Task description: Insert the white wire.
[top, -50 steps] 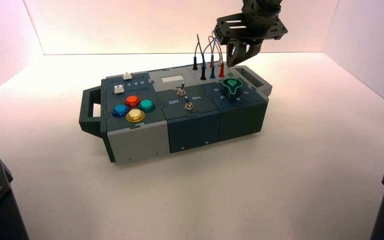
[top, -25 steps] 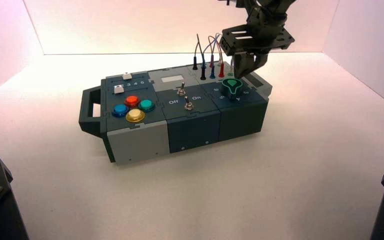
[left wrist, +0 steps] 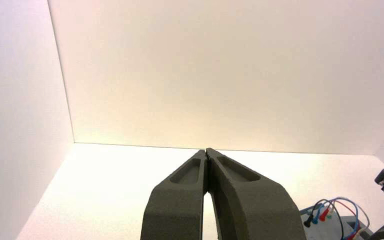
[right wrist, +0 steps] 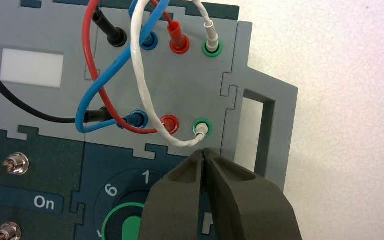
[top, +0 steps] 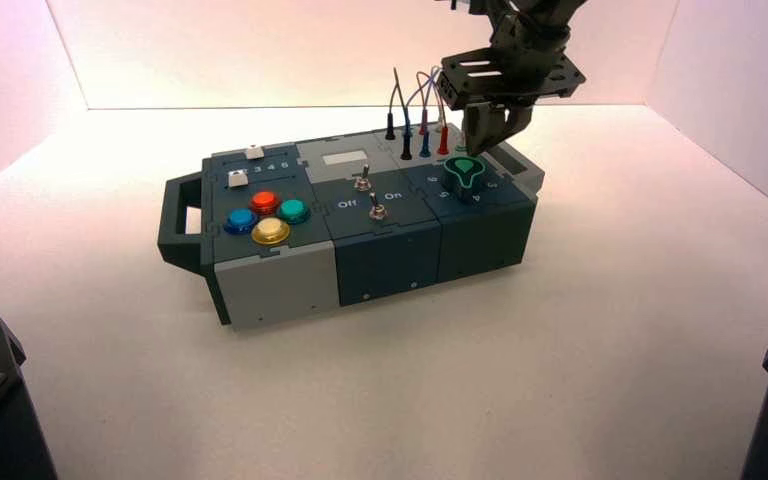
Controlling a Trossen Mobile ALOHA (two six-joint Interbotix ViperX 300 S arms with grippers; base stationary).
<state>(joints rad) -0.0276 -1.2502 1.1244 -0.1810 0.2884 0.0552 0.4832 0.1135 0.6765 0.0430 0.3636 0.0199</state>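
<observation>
The white wire (right wrist: 146, 90) sits with both ends in green sockets (right wrist: 212, 48) near the box's far right corner. Beside it, the right claw (right wrist: 203, 152) is clenched, gripping nothing.

Right arm (top: 535, 45) reaches in from upper right, high view. Right gripper (right wrist: 203, 152) points down, fingers (right wrist: 230, 172) shut, tips together, nothing between. Left arm (top: 0, 400) parked at lower left; left gripper (left wrist: 206, 151) also shut, tips touching, empty.
</observation>
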